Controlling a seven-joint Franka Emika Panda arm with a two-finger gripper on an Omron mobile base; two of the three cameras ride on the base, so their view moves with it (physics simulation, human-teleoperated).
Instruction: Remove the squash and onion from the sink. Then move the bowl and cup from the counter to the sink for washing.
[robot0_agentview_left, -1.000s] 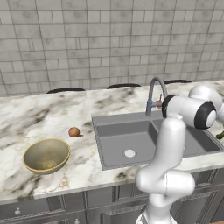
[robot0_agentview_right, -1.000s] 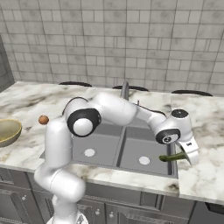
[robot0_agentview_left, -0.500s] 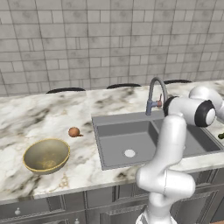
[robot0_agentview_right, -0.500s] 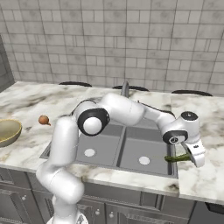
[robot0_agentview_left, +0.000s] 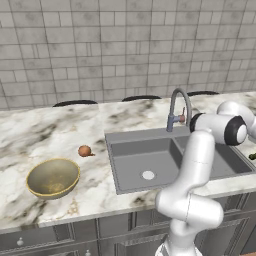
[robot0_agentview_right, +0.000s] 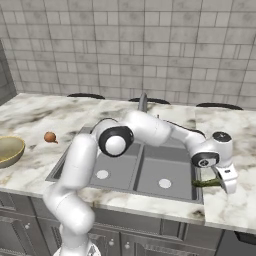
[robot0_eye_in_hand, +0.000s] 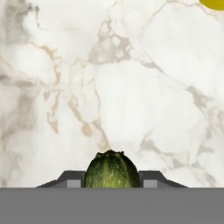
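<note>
Up close, the hand (robot0_eye_in_hand: 112, 183) pinched the squash (robot0_eye_in_hand: 112, 170) between its fingers over marble surface (robot0_eye_in_hand: 109, 87); from the right, it hung beside the sink (robot0_agentview_right: 165, 172).

A slim dark green squash (robot0_agentview_right: 207, 183) hangs level over the marble surface (robot0_agentview_right: 235, 210) just right of the grey double-basin sink (robot0_agentview_right: 150, 172). The small reddish-brown onion (robot0_agentview_left: 84, 150) lies on the surface left of the sink, near the wide olive-gold bowl (robot0_agentview_left: 52, 177). A yellow cup's (robot0_eye_in_hand: 214, 4) edge shows.
</note>
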